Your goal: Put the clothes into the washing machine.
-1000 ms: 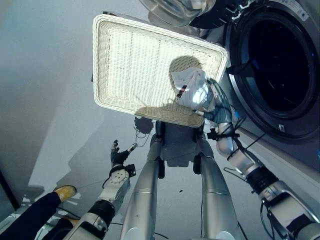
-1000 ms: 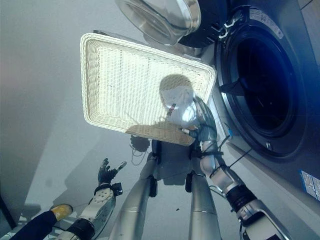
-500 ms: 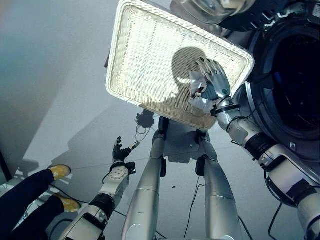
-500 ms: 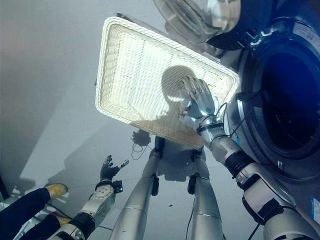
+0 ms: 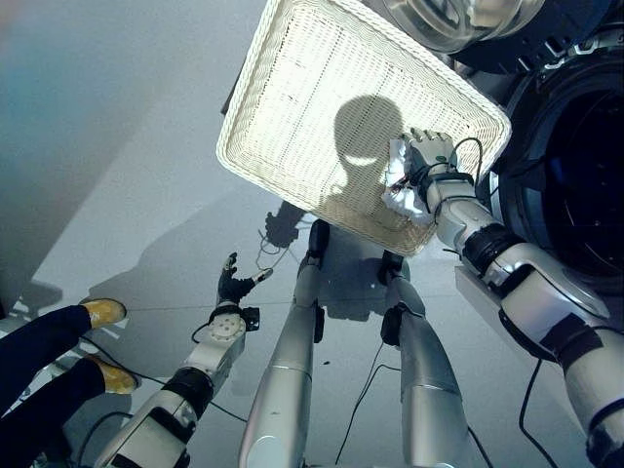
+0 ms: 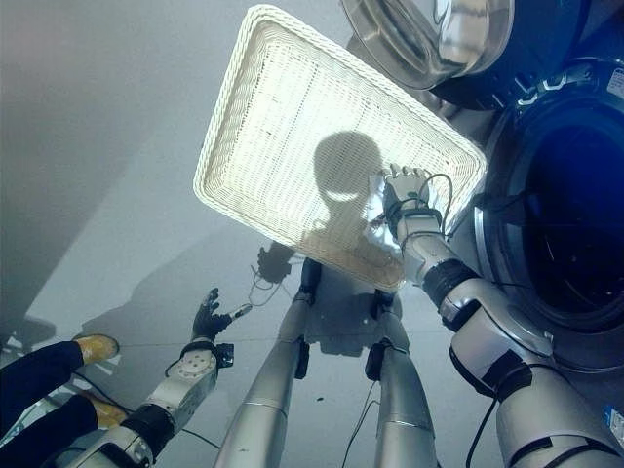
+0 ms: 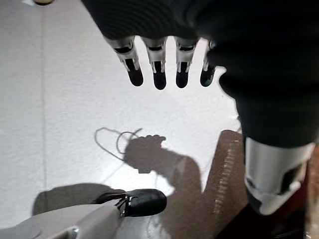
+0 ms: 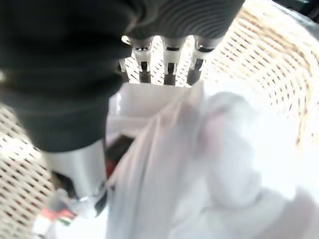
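1. Right hand (image 5: 426, 156) is down in the basket (image 5: 292, 88), on the white cloth (image 5: 403, 185) by the near rim; fingers are still open on it.
2. Left hand (image 5: 232, 287) hangs low over the floor (image 5: 117, 146), fingers relaxed, empty.
3. Advice: gather the whole bundle before lifting, then swing to the washing machine (image 5: 585, 195) opening alongside.
4. Fingers are only starting to close; no firm grip yet.

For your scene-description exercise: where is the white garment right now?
The white garment lies in the wicker basket, at its corner nearest the washing machine, under the right robot hand.
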